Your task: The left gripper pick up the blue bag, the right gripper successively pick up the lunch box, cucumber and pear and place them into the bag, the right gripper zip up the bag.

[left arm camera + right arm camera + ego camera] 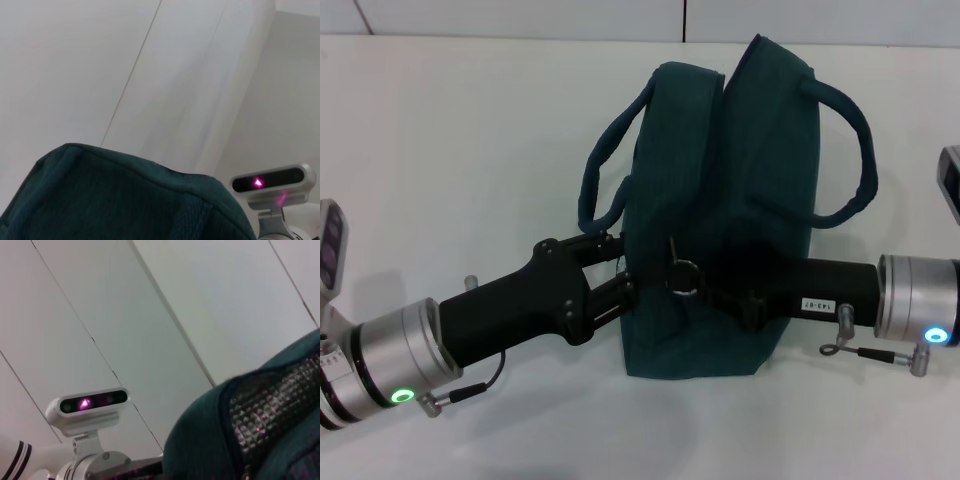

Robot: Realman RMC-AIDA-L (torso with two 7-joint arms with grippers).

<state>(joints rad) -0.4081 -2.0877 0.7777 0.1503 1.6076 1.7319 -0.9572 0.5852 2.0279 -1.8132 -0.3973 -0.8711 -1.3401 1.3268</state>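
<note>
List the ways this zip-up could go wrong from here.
1. The right gripper is at the zipper ring, but its hold isn't visible; it may slip off.
2. The left gripper meets only the blue bag at its side edge, so a pull could tip or drag the standing bag.
3. The bag's top looks parted, with lining visible in the right wrist view; the zipper might snag there.

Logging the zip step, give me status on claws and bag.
Left claw at blue bag's left edge. Right claw at zipper ring. Nothing else on table.
</note>
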